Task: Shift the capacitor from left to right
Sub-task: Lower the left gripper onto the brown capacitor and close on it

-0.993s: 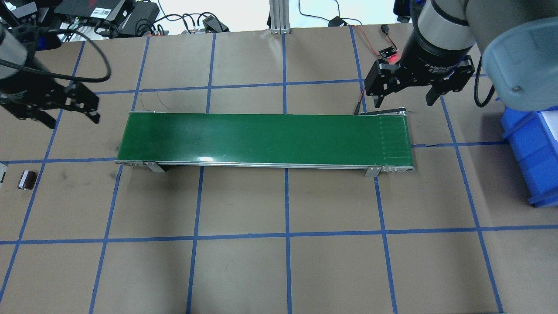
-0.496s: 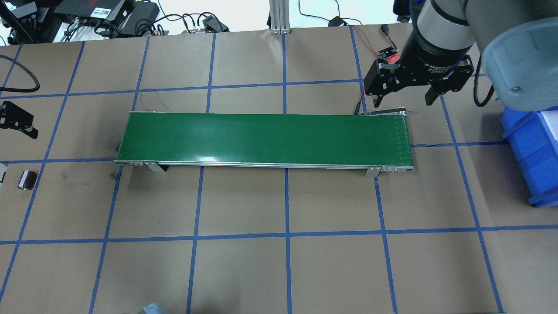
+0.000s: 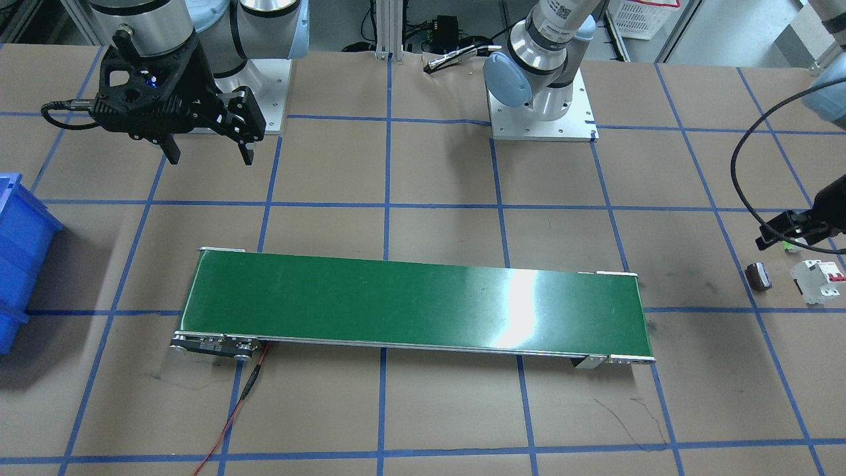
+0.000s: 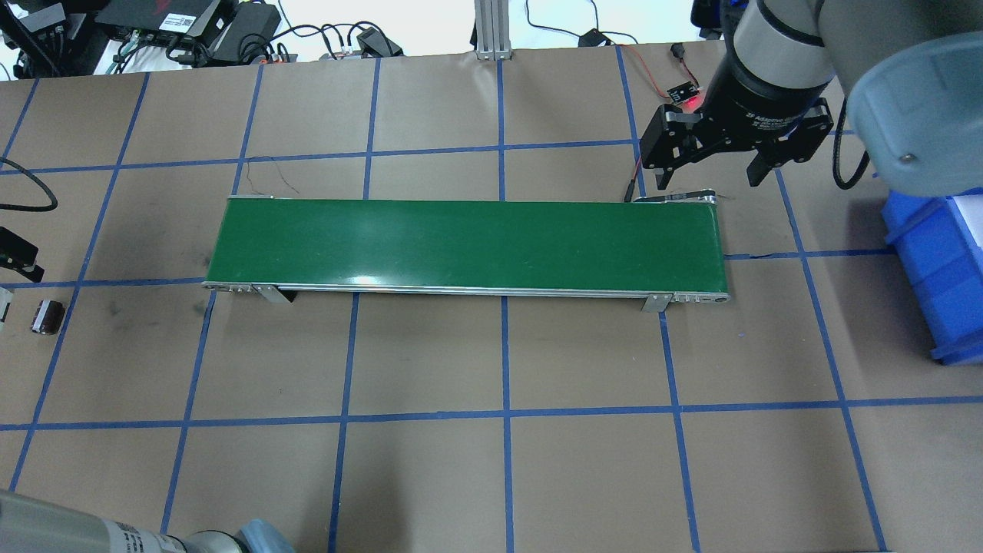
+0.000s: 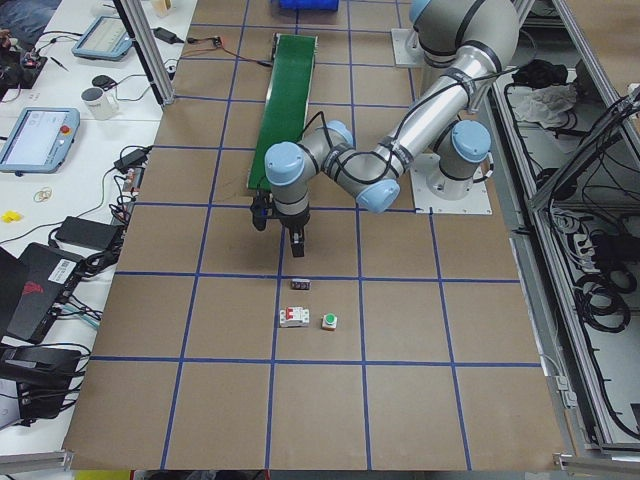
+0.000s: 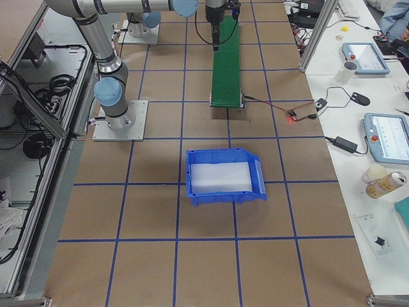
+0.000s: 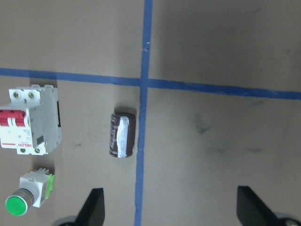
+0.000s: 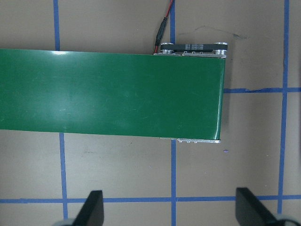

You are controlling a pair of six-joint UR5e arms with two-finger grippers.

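The capacitor [image 7: 122, 134] is a stubby dark cylinder with a pale stripe. It lies on its side on the brown table, at the far left in the overhead view [image 4: 47, 317]. My left gripper [image 7: 171, 212] is open and empty, hovering above the table just short of the capacitor, which lies ahead of its left fingertip. It is mostly off the left edge of the overhead view. My right gripper [image 4: 708, 180] is open and empty, hovering behind the right end of the green conveyor belt [image 4: 468, 244].
A white breaker with red switches [image 7: 30, 121] and a green-capped push button [image 7: 28, 195] lie just beside the capacitor. A blue bin [image 4: 937, 261] stands at the overhead view's right edge. A red-black wire [image 8: 162, 28] runs from the belt's right end.
My left gripper has moved left and toward the table's near side, closing on the capacitor and nearly leaving the overhead view. The right gripper and the capacitor have not moved.
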